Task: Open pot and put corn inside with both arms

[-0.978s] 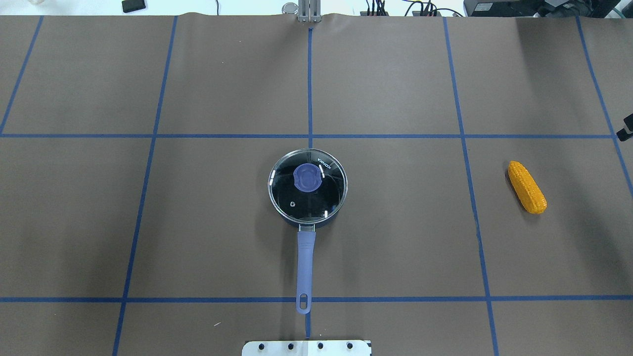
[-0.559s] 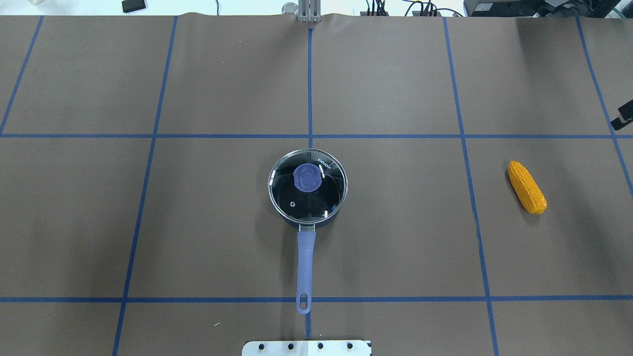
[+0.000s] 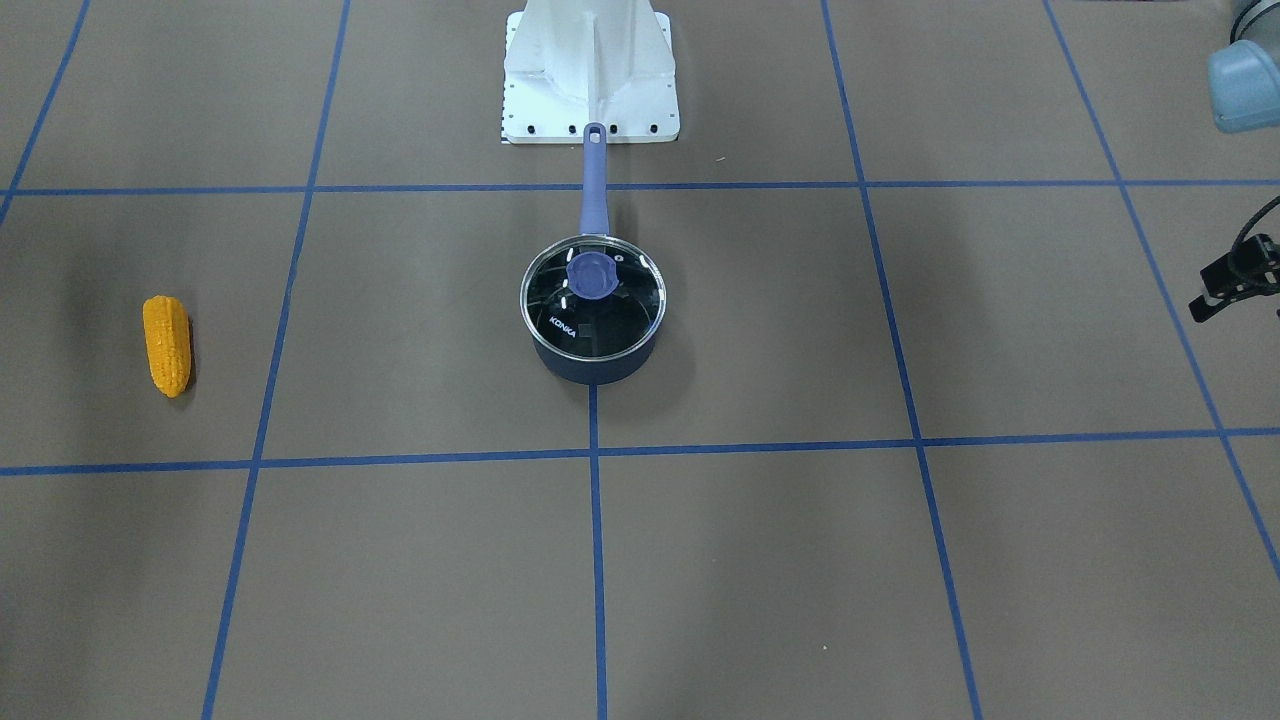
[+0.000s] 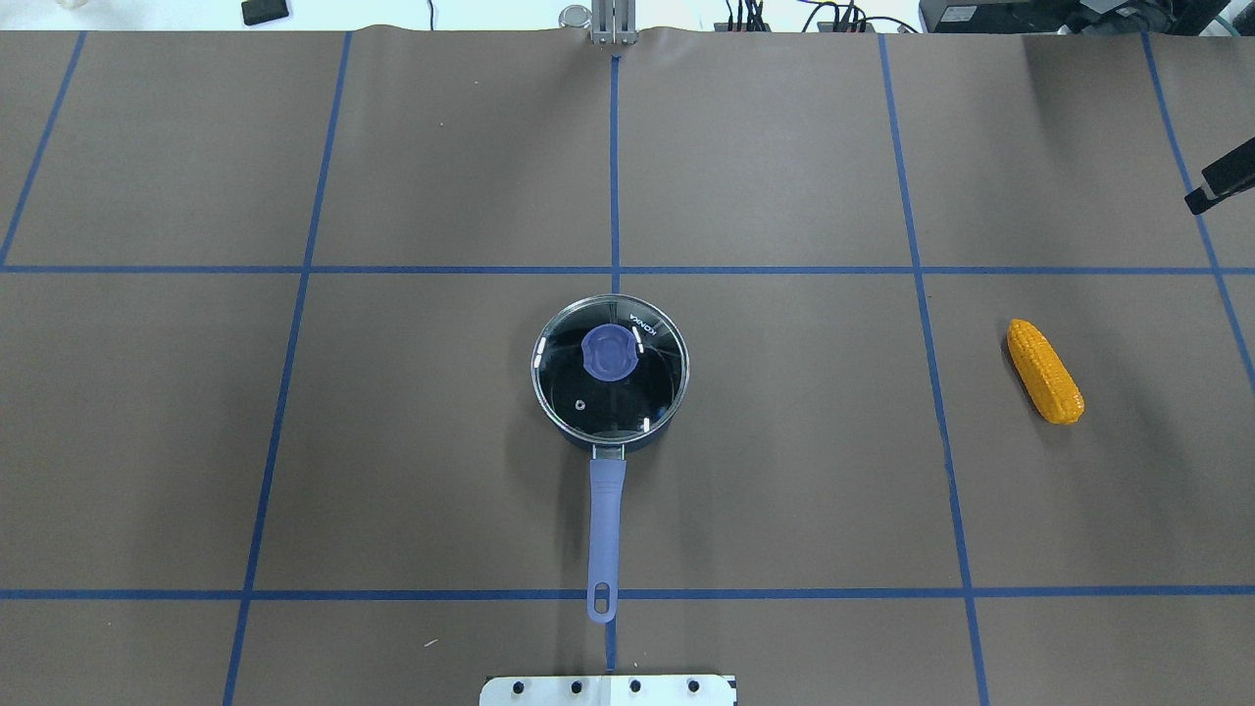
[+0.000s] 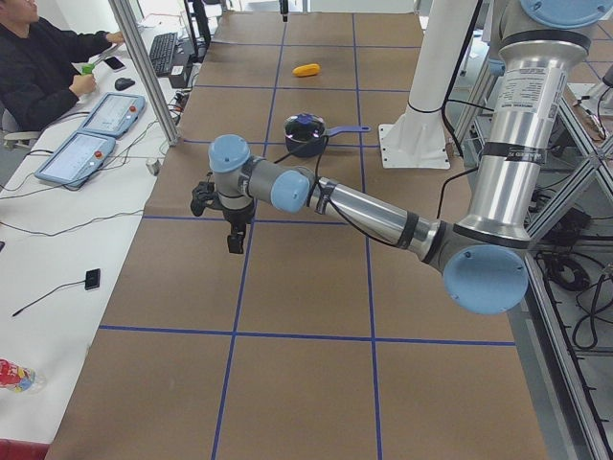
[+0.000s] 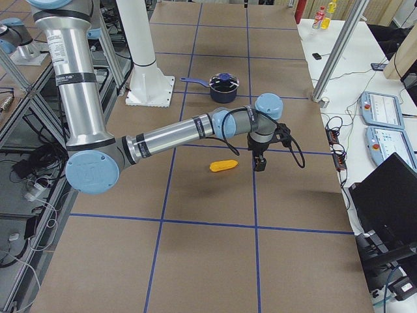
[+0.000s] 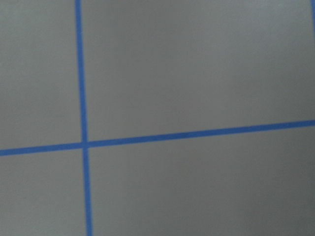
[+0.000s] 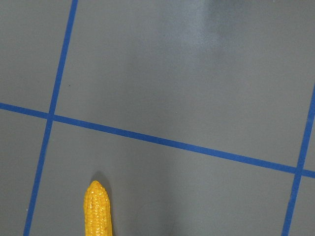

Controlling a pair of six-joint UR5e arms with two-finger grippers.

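Pinch probably light, stiff, bumpy yellow-orange corn cob (image 4: 1045, 372) across its thick middle; cannot tell opening of black left gripper (image 3: 1218, 293) or right gripper (image 4: 1214, 189), evidently empty.

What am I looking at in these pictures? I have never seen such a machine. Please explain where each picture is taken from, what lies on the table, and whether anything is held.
All six pictures show one moment, each from a different camera. The machine is a robot with two jointed arms on a white base. Two cameras look down on the brown table, one from behind the robot and one facing it. Two cameras at the table's ends show the arms. The left gripper and the right gripper hang above the table, and nothing shows in either. I cannot tell whether they are open. The last two pictures come from cameras on the wrists; the right one sees the tip of the corn. The pot stands in the middle with its glass lid on. The corn lies far off, on the robot's right.
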